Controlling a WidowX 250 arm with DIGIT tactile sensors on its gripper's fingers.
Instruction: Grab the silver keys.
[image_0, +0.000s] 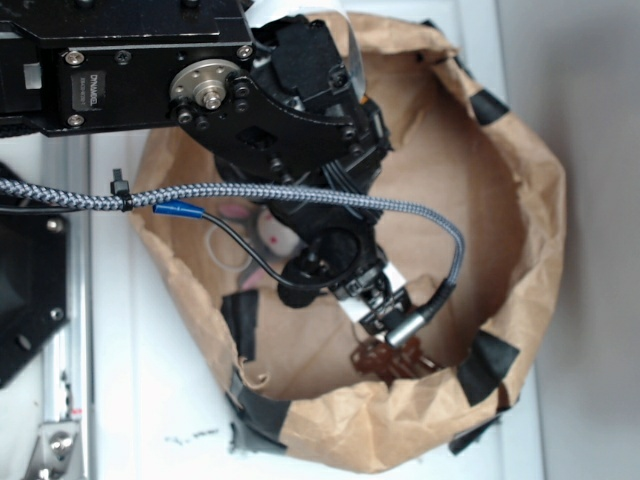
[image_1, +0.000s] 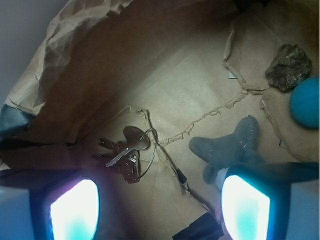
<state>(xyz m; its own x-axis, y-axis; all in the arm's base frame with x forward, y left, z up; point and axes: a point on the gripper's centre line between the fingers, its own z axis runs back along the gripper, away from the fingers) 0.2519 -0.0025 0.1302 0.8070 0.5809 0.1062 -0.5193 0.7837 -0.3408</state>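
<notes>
The silver keys (image_1: 127, 152) lie on the brown paper floor of the bag, a small bunch of dark and silvery keys on a thin wire ring. In the exterior view the silver keys (image_0: 390, 360) peek out just below the arm's tip, near the bag's front wall. My gripper (image_1: 160, 207) is open, its two glowing fingers (image_1: 75, 210) wide apart with only bare paper between them. The keys sit ahead of the left finger, not between the jaws. In the exterior view the gripper (image_0: 385, 310) reaches down inside the bag.
A brown paper bag (image_0: 500, 250) with black tape patches walls in the space. A grey plush animal (image_1: 230, 147) lies by the right finger. A dark brown lump (image_1: 289, 66) and a blue ball (image_1: 307, 102) sit at far right.
</notes>
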